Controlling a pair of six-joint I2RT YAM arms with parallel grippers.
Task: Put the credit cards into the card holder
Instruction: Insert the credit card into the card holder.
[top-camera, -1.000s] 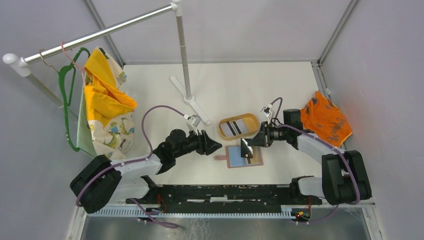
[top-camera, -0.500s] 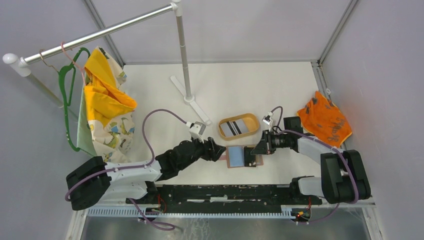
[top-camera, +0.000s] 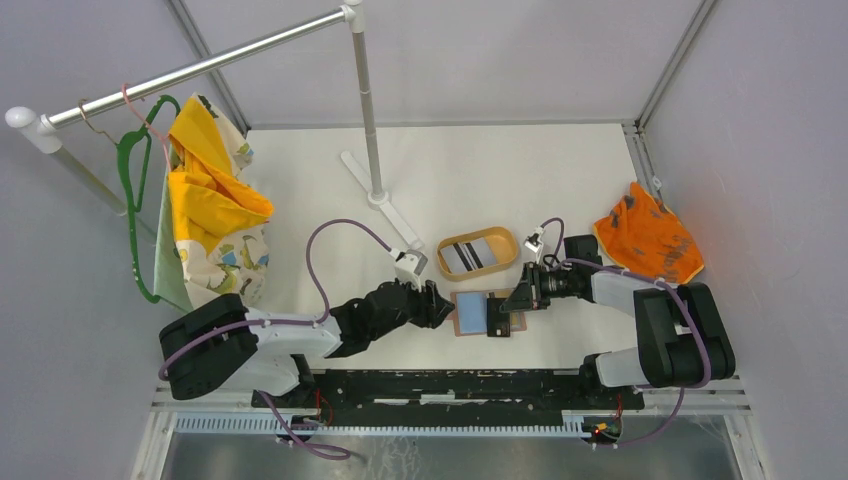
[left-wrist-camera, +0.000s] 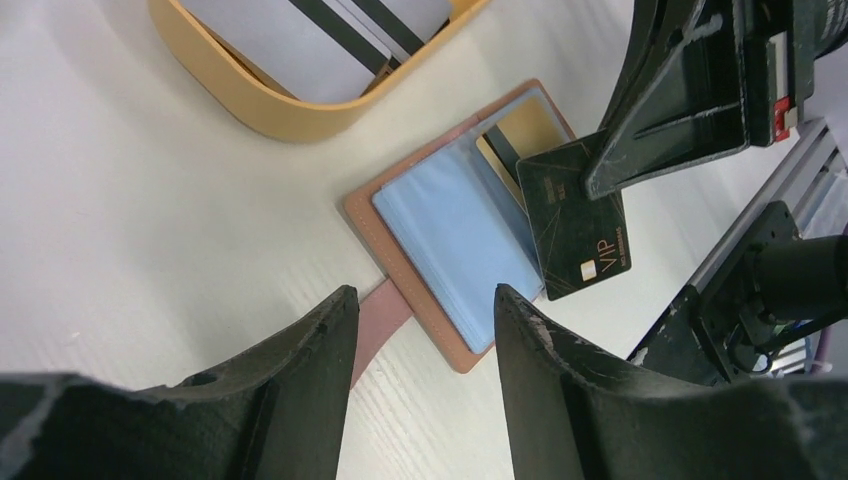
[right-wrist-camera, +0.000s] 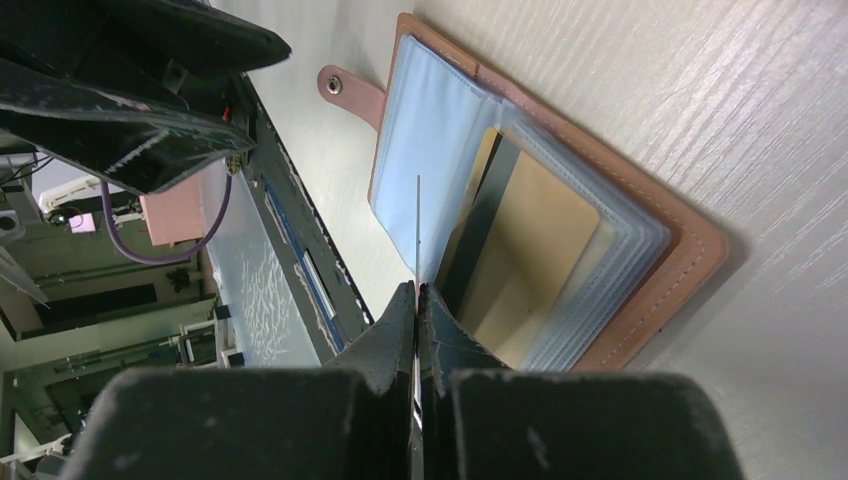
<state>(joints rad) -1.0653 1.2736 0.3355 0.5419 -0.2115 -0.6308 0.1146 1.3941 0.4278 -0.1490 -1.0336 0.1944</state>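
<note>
Pinching a black plastic credit card, the right gripper angles it toward the reddish-brown leather card holder mid-frame; left gripper, jaws apart, hovers, likely to steady it.

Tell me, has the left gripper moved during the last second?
Yes. The left gripper moved away from the tan tray, downward in the top view, up to the card holder.

- Left arm stretches low toward 3 o'clock, left claw spread apart.
- Right arm reaches toward 9 o'clock, right claw pinched tight on black card.
</note>
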